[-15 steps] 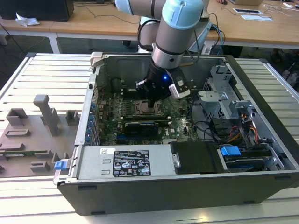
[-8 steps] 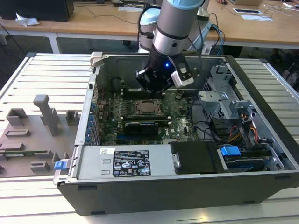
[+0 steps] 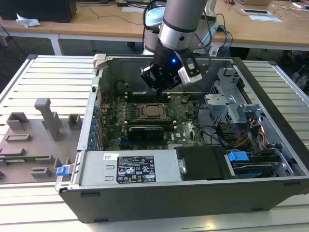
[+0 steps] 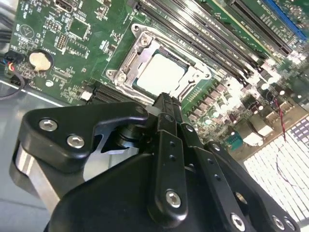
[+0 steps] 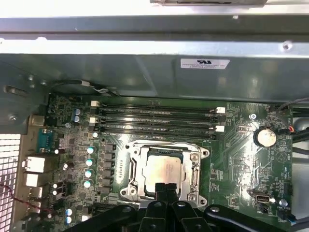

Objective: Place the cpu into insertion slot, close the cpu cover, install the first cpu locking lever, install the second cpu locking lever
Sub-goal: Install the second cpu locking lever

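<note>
Item: open dark-grey desktop computer case (image 3: 193, 193) lying on its side upon a slatted metal workbench (image 3: 53, 77); inside it we record a green motherboard (image 5: 241, 145) with long black memory slots (image 5: 159, 121) beside the socket.

Item: the insertion slot (image 5: 165, 169), a square socket with a silvery metal rim; we see it in both wrist views and, in the exterior view, at the board's middle (image 3: 152, 111).

Item: the cpu (image 5: 164, 169), a flat square chip with a dull silver-grey top; it lies within the socket (image 4: 159, 72), seated flat so far as we can judge.

Item: the cpu cover (image 4: 195, 72), a thin silvery frame plate with a large window; it appears laid down around the chip; whether the locking levers are engaged we cannot tell.

Item: the black two-fingered gripper (image 5: 166, 191) on the silver arm (image 3: 181, 19); it hangs above the socket's near edge; in both wrist views its fingers (image 4: 166, 108) stand pressed together, tips meeting, nothing between them; whether the tips touch the frame we cannot tell.

Note on handling: we judge the work to stand at the cover or lever stage; done well, the closed fingertips should bear only on the metal frame or lever, never on the chip's top; pressure should be straight and steady; a sideways slip risks the small parts around the socket.
</note>
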Controlling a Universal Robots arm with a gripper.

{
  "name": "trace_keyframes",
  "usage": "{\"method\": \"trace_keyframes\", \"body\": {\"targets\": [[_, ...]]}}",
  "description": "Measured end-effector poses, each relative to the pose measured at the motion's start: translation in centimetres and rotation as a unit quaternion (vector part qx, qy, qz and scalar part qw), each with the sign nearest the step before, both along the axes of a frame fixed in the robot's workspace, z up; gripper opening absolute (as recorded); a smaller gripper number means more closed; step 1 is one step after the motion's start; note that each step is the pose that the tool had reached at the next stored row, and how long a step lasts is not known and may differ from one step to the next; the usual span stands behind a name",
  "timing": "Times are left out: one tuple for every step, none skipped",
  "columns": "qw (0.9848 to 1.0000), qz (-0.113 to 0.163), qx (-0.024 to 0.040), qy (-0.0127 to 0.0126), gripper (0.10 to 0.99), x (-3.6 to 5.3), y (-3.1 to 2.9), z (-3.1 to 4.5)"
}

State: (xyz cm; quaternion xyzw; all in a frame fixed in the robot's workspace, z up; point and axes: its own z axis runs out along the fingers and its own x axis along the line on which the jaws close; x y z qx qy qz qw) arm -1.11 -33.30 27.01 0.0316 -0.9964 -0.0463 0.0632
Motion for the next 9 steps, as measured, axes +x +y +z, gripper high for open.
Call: {"method": "trace_keyframes", "body": {"targets": [[1.0, 0.0, 0.0, 0.0, 0.106, 0.0, 0.0, 0.19], [1.0, 0.0, 0.0, 0.0, 0.106, 0.0, 0.0, 0.34], [1.0, 0.0, 0.0, 0.0, 0.106, 0.0, 0.0, 0.38], [1.0, 0.0, 0.0002, -0.0001, 0.106, 0.0, 0.01, 0.38], [1.0, 0.0, 0.0002, -0.0001, 0.106, 0.0, 0.01, 0.38], [1.0, 0.0, 0.0, 0.0, 0.106, 0.0, 0.0, 0.4], [1.0, 0.0, 0.0, 0.0, 0.106, 0.0, 0.0, 0.4], [1.0, 0.0, 0.0, 0.0, 0.106, -0.01, 0.0, 0.41], [1.0, 0.0, 0.0, 0.0, 0.106, 0.0, 0.0, 0.41]]}}
